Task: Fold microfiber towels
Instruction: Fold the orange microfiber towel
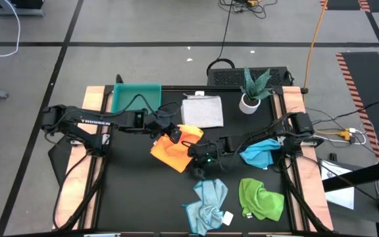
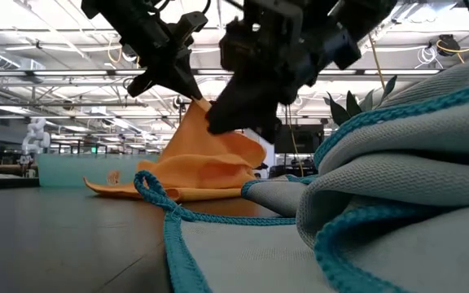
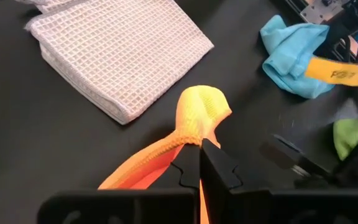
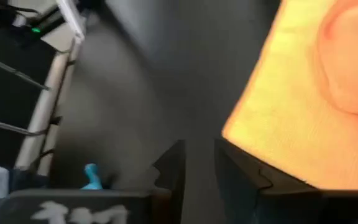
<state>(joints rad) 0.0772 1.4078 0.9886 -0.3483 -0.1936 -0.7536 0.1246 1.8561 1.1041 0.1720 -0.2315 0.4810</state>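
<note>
Ceiling strip lights (image 2: 47, 57) are glaring bright behind the backlit, silhouetted arms in the low view. The pale blue towel (image 2: 397, 187) nearest that camera is blurring softly. The right wrist view is smearing throughout, the yellow-orange towel (image 4: 309, 99) included.

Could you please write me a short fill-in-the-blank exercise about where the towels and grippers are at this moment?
1. The left gripper is shut on a corner of the ____ towel.
2. The folded white-grey towel lies between the teal tray and the potted ____.
3. The right gripper is at the orange towel's edge, its fingers slightly ____ with nothing between them.
4. The crumpled green towel lies beside the ____ blue towel.

Missing words: orange; plant; open; pale
</note>
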